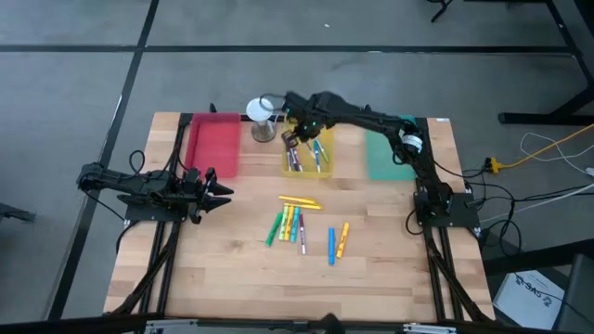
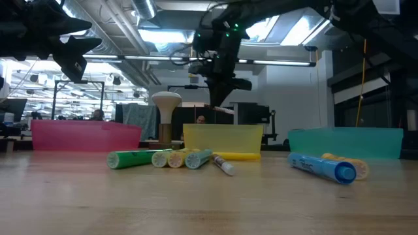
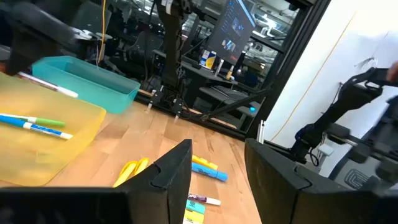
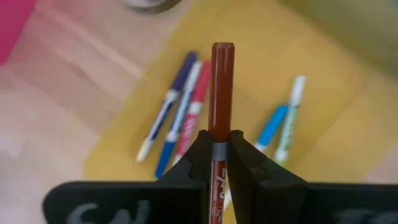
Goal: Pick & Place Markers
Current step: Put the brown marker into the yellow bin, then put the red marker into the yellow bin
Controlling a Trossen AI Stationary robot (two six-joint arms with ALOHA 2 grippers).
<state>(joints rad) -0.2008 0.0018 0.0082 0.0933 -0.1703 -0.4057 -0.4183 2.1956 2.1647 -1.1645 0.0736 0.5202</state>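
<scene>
Right wrist view shows my right jaws (image 4: 218, 155) pinched narrow on a thin brown-capped marker (image 4: 221, 87), hanging over the yellow rectangular plastic tray (image 4: 323, 56) where five markers already lie in two groups. I'd lower until the pen is close above the bare floor between those groups, then part the jaws gently so it doesn't bounce out. Around ten more markers (image 1: 290, 223) wait on the wooden worktop (image 1: 232, 278). My left jaws (image 1: 219, 189), parted and empty, wait beside the red tray (image 1: 214, 144).
</scene>
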